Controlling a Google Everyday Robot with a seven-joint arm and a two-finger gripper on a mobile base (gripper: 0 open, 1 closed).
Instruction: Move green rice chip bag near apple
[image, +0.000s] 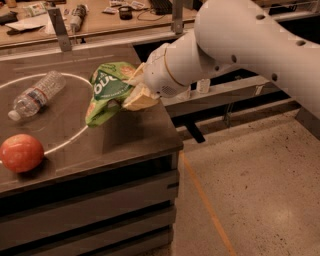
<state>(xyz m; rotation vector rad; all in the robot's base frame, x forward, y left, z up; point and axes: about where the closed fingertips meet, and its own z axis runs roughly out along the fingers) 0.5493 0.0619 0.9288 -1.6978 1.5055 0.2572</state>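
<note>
My hand is closed on the green rice chip bag, pinching its right edge. The bag hangs crumpled off the fingers and looks lifted just clear of the table, with a shadow under it. The bag is mid-table, at the right side of the white ring marked on the top, and well apart from the apple, which sits at the near left edge. A water bottle lies on its side far left, inside the ring and off the direct line to the apple. Handling guess: the bag is light, soft, crinkly and air-filled, its film is likely slick and the chips inside breakable, so pinching a sealed edge or gathered fold beats squeezing the belly. The current side hold seems ok, but the bag droops and could twist or slip. My arm reaches in from the right, forearm roughly level, wrist angled down-left, hand low over the table.
</note>
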